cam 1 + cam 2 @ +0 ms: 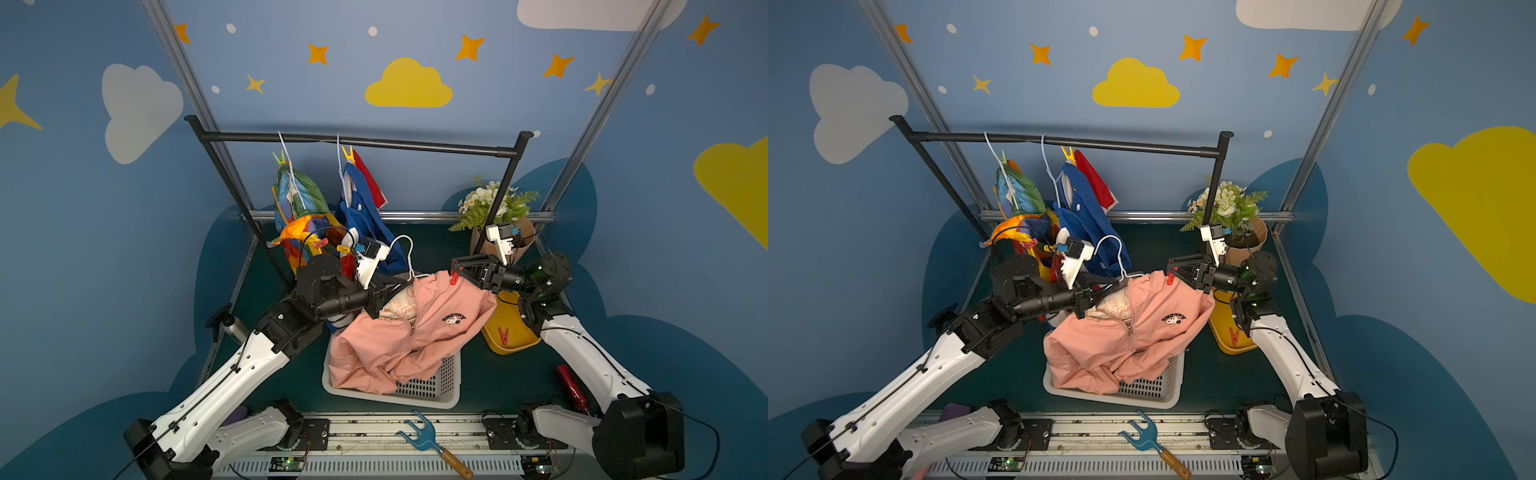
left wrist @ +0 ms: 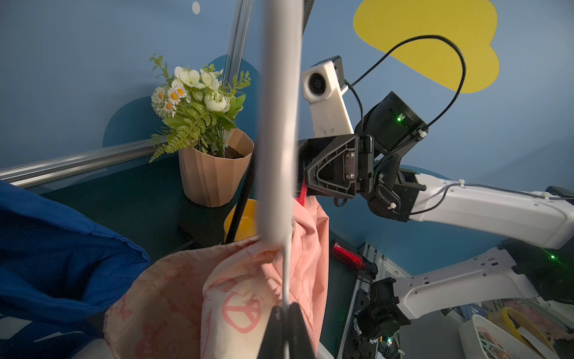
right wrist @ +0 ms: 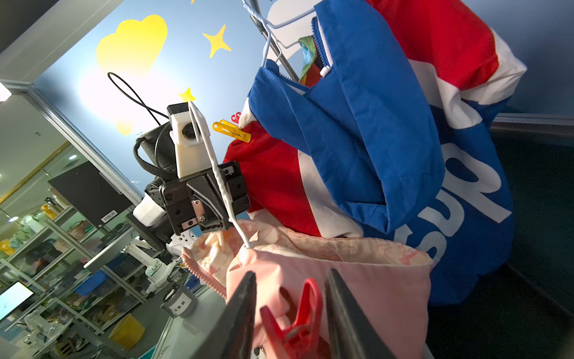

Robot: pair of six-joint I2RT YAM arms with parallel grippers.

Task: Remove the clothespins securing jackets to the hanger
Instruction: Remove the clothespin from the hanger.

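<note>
The pink jacket (image 1: 415, 332) droops over the basket, still on its white hanger (image 1: 409, 253). My left gripper (image 2: 285, 310) is shut on the hanger's wire at the collar. A red clothespin (image 3: 298, 317) clips the jacket's shoulder, and my right gripper (image 3: 292, 273) stands open astride it, a finger on each side. On the rail hang the rainbow jacket (image 1: 299, 199) with a green clothespin (image 1: 280, 159) and the blue, white and red jacket (image 1: 365, 208) with a yellow clothespin (image 1: 348, 154). Another yellow clothespin (image 3: 231, 130) grips its red sleeve.
A white basket (image 1: 440, 390) sits under the pink jacket. A yellow bin (image 1: 511, 328) at the right holds a loose clothespin (image 1: 503, 336). A flower pot (image 1: 494, 208) stands by the black rack's post (image 1: 505, 187). A blue hand fork (image 1: 428, 440) and a red cylinder (image 1: 573, 388) lie in front.
</note>
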